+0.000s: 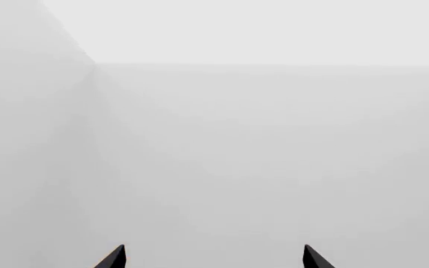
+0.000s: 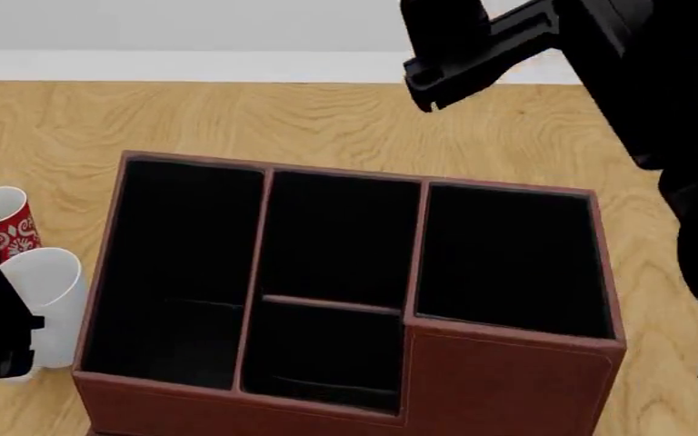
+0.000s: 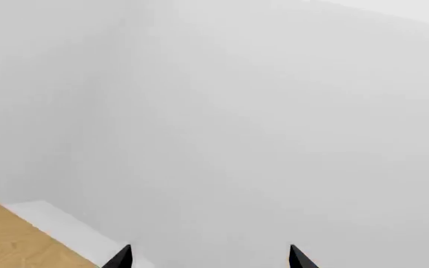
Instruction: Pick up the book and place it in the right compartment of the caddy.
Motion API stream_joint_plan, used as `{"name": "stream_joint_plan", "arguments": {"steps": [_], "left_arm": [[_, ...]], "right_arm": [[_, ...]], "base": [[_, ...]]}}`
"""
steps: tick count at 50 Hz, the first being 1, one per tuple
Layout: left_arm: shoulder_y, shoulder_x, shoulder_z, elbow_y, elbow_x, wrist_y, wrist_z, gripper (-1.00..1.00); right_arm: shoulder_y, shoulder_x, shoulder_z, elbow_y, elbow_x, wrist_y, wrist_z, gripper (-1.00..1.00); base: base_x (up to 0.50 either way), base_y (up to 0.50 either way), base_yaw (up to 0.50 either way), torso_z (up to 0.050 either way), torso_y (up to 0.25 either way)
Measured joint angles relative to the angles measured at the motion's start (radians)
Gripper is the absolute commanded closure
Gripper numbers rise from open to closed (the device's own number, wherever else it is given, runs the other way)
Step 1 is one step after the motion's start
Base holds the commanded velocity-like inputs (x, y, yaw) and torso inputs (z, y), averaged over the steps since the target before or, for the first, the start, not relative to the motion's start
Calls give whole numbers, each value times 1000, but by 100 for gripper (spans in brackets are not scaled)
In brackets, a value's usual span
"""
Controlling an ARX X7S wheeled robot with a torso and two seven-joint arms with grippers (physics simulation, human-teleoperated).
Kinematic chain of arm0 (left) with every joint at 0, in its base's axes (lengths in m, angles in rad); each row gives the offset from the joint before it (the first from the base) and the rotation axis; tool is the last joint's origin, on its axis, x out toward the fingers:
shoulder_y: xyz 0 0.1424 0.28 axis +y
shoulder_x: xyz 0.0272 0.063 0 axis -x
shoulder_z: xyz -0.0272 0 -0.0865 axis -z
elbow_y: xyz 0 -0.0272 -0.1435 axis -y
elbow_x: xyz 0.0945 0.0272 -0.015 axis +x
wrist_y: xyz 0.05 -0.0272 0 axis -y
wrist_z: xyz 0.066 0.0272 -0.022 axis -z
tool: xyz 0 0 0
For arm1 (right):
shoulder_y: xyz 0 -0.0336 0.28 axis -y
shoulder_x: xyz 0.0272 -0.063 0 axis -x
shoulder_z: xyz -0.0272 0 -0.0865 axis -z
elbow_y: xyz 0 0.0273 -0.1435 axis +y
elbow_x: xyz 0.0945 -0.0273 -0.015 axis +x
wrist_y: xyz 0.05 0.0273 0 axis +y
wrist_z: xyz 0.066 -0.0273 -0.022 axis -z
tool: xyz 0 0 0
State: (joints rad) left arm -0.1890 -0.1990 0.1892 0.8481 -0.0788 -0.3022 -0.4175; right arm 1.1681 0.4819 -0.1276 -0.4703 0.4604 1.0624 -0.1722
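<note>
Right gripper (image 3: 209,258): fingertips stood apart in the right wrist view, nothing between them; pointed at a blank pale wall, with a strip of the wooden surface (image 3: 6,240) in one corner. In the head view the right arm was raised high over the far right part of the surface.
Left gripper (image 1: 213,258): fingertips also spread, empty, facing bare wall. A black part of the left arm showed at the near left edge of the head view.
Book: not visible in any view. Location could not be told.
Caddy (image 2: 494,381): sat at the near middle of the surface, reddish-brown outside, black inside.
Right compartment (image 2: 509,259): the roughly square section behind the taller front wall; looked empty.
Other compartments: long narrow section on the left, divided middle section; both appeared empty, though the dark lining made the floors hard to read.
Mugs: a red patterned mug (image 2: 4,227) and a white mug (image 2: 48,286) stood just beside the caddy's left wall, touching or nearly touching each other; contents not seen.
Step in hand: judged to be the very start; book not grasped, neither gripper near anything.
Next move: would call for finding the book first, likely by shifting the head view, then lowering an arm toward it with the gripper spread.
</note>
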Motion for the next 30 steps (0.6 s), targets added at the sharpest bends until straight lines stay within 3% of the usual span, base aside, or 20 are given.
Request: {"name": "stream_joint_plan", "arguments": {"steps": [15,30], "left_arm": [[4,-6,-9,13,-12,20,-16,-100],[5,-13,-12,19,-14,27,-34,-100]], "right_arm": [[408,32,-407,404,-39,-64,-444,-100],[627,36,-763,588,-109,-172,-858,-100]], "base": [[0,0,0,0,0],[0,0,0,0,0]]}}
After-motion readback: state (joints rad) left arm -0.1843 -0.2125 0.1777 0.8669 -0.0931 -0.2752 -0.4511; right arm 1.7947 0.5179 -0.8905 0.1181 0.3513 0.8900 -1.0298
